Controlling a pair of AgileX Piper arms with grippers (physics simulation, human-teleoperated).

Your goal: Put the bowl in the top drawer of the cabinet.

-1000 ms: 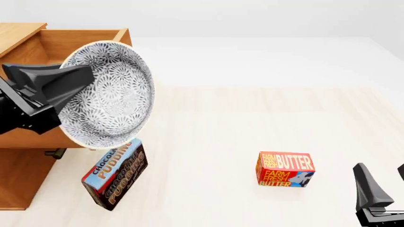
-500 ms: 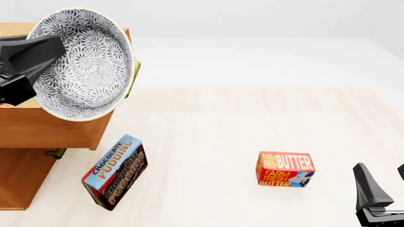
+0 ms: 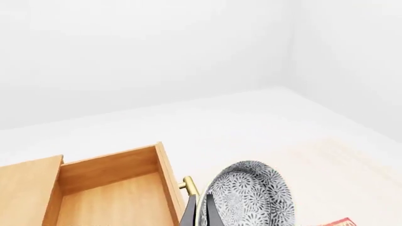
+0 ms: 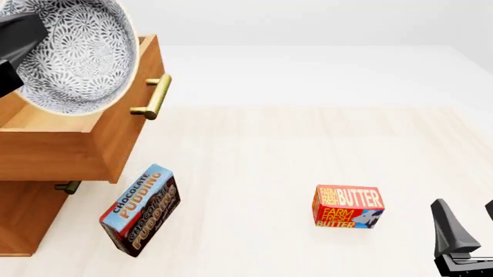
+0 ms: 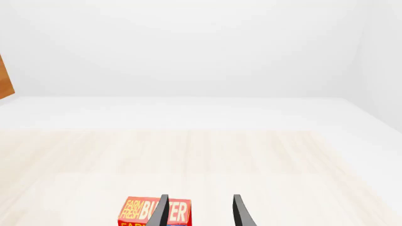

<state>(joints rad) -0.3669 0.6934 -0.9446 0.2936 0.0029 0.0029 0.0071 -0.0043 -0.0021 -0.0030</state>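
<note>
Bowl [image 4: 81, 55] tilted on edge, gripped at its rim by left claw [image 3: 201, 214], above the pulled-out top drawer [image 4: 115, 135] of cabinet [image 4: 27, 219]. Drawer interior looks bare wood. On counter [image 4: 269, 150]: "CHOCOLATE PUDDING" box [image 4: 140, 210], "FARM FRESH BUTTER" box [image 4: 348, 206]. Right claw [image 5: 199, 212] parted, holding nothing, near butter.
</note>
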